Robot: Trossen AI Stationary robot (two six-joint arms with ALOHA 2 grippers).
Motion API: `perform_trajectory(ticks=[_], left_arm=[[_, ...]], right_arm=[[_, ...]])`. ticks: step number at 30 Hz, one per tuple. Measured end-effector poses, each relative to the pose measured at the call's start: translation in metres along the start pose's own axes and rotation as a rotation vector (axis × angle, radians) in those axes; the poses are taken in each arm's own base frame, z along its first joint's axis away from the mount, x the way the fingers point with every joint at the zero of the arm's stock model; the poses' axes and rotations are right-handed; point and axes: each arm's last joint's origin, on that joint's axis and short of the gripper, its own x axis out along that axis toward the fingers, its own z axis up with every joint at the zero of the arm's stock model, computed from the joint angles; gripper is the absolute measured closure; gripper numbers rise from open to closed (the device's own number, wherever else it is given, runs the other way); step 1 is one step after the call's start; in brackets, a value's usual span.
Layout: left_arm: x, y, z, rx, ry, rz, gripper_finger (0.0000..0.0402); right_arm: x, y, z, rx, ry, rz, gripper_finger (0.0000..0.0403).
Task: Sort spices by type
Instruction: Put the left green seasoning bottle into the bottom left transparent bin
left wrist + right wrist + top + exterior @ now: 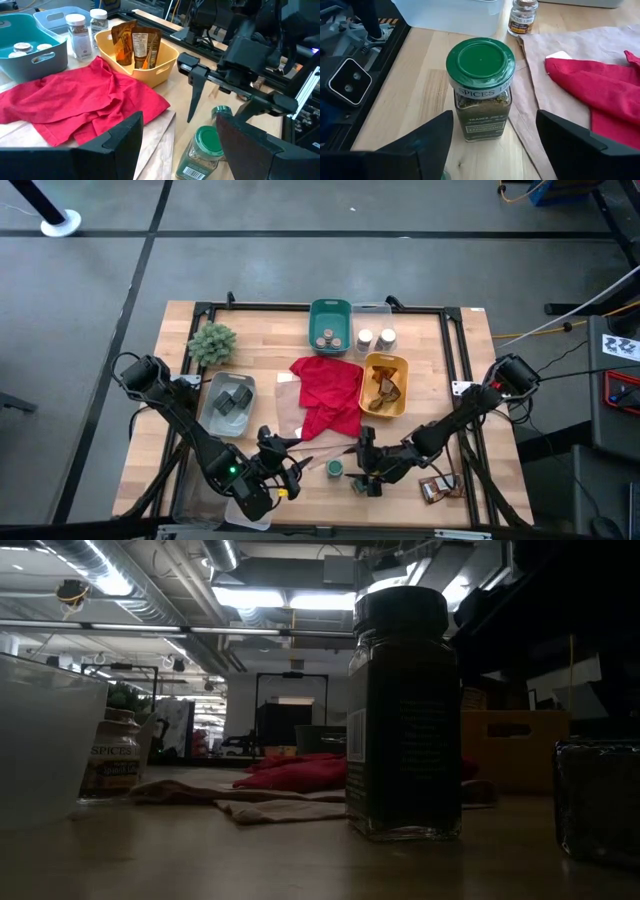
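Green-lidded jar (pixel 480 90) between parted right jaws

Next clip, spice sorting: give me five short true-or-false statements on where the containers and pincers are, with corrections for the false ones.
1. The green-lidded jar stands upright on the table. True.
2. The right pincer is clamped on that jar. False: its fingers stand apart, clear of the glass.
3. The yellow bin holds brown foil packets. True.
4. The red cloth lies inside the teal bin. False: it lies on the table beside it.
5. The left pincer holds a jar. False: it is open and empty.
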Motion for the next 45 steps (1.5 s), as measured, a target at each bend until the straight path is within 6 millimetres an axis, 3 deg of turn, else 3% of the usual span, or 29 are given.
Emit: perform_trajectory(ticks=[25,40,45], left_arm=[[0.000,0.000,0.000,0.010,0.000,0.000,0.0167],[0.000,0.000,0.000,0.009,0.000,0.000,0.0167],[0.000,0.000,0.000,0.013,0.000,0.001,0.0167]], right_arm=[[0.011,-0.010,0.013,0.069,-0.071,0.116,0.0118],[0.029,-0.018,0.012,0.016,-0.123,0.111,0.0118],[0.029,-0.017,0.015,-0.007,-0.151,0.125,0.0143]])
